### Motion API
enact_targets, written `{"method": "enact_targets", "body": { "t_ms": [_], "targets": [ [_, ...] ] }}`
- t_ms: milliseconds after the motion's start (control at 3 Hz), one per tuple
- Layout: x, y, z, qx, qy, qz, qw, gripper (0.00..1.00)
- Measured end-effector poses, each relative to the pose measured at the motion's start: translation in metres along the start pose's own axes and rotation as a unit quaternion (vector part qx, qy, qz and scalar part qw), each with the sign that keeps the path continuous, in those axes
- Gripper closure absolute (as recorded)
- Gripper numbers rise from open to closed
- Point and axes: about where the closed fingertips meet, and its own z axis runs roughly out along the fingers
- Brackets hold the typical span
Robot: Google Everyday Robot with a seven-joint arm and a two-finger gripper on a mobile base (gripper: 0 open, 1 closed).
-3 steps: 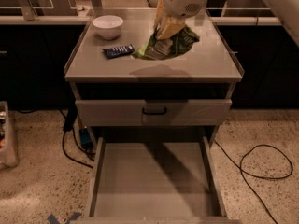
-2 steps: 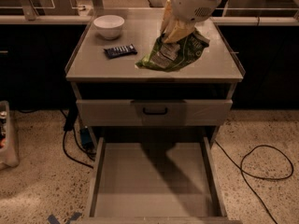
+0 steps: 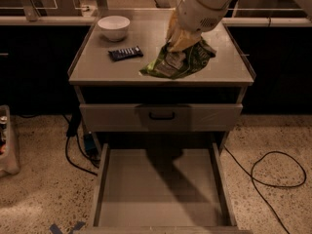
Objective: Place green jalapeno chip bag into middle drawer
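Camera view.
- Gripper (image 3: pixel 181 42): at the end of a white arm (image 3: pixel 204 4) that comes in from the upper right, low over the right half of the cabinet top (image 3: pixel 97 65). Its yellowish fingers are closed on the raised upper end of the bag.
- Green jalapeno chip bag (image 3: pixel 178 62): crumpled. Its lower part hangs above the cabinet top near the front edge, right of centre, and its top is drawn up into the gripper.
- Dark-blue wrapped bar (image 3: pixel 125 53): flat on the top, left of the bag and apart from it.
- White bowl (image 3: pixel 114 27): upright at the back left, behind the bar.
- Upper drawer front (image 3: pixel 107 117): closed, with a small black handle (image 3: pixel 162 115) at its centre, directly below the bag.
- Middle drawer (image 3: pixel 126 189): pulled fully out toward the camera. Its grey floor is bare, and the arm's shadow falls across it.
- Speckled floor (image 3: pixel 39 194): a black cable (image 3: pixel 273 172) loops at the right and another cable (image 3: pixel 73 155) trails at the left beside the cabinet. Blue tape (image 3: pixel 63 226) is stuck near the drawer's front left corner, and a pale bin (image 3: pixel 7 145) stands at the left edge.
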Motion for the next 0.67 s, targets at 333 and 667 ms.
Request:
{"method": "enact_targets", "body": {
  "t_ms": [333,667],
  "targets": [
    [-0.017,0.033,0.017,0.015,-0.004,0.020,0.9997,1.00],
    [-0.027,0.065,0.037,0.017,-0.003,0.036,0.9992,1.00]
  ]
}}
